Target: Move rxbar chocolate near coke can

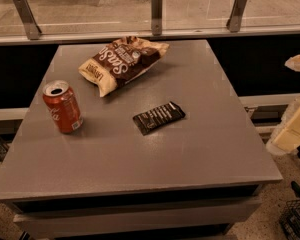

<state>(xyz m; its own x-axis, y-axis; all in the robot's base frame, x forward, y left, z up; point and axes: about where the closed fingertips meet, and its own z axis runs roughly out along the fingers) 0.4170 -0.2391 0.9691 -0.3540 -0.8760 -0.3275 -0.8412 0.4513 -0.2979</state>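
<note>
The rxbar chocolate (158, 117), a flat black wrapper with white lettering, lies at a slant near the middle of the grey table (140, 159). The coke can (63, 106) stands upright at the table's left side, about a can's height and a half to the left of the bar. My gripper (290, 129) shows as cream-coloured parts at the right edge of the view. It is off the table's right side, well apart from the bar and the can, and holds nothing that I can see.
A brown-and-cream chip bag (122, 61) lies at the table's back, between and behind the can and the bar. A glass railing with metal posts (156, 11) runs behind the table. A wire basket (296, 216) sits on the floor at lower right.
</note>
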